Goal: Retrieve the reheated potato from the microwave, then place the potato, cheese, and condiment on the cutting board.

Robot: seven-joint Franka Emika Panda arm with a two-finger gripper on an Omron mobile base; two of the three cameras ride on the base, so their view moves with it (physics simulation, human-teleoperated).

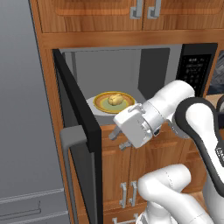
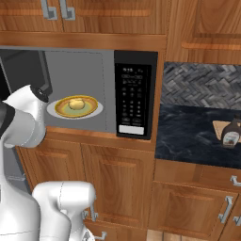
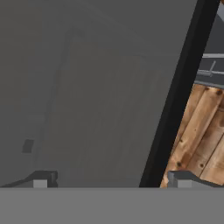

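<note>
The microwave point(image 1: 194, 68) stands open, its door point(image 1: 78, 105) swung out to the left. Inside, the yellowish potato point(image 1: 115, 99) lies on a yellow-rimmed green plate point(image 1: 101, 104); the right base view shows the potato point(image 2: 76, 102) too, left of the keypad point(image 2: 133, 101). My gripper point(image 1: 119, 138) hangs open and empty below the oven's front sill, pointing left at the door's inner face. In the hand view the gripper point(image 3: 111, 181) faces the grey door glass point(image 3: 87, 96). The condiment point(image 2: 231, 133) stands in front of the cutting board point(image 2: 219, 127) at the far right. The cheese is out of view.
Wooden cabinets point(image 2: 117, 179) sit below the microwave and more cabinets point(image 1: 109, 13) above it. A grey fridge point(image 1: 22, 109) stands left of the open door. A dark counter point(image 2: 193, 132) with a grey tiled backsplash point(image 2: 202, 84) lies to the right.
</note>
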